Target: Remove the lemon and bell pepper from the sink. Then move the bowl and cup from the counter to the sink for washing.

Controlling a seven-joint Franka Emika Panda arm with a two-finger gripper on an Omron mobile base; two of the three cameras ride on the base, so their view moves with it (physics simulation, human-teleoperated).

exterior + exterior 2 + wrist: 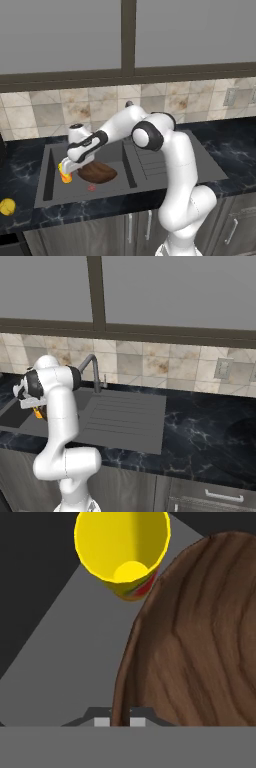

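Fingers [120,721] are clenched on the rim of the bowl [200,647], holding it low inside the sink [50,175], so the step in hand is setting it down. Next they need to let go and lift clear without bumping the cup [122,552] standing upright in the basin just beyond. Farther off, the lemon [7,206] rests on the worktop [20,160].
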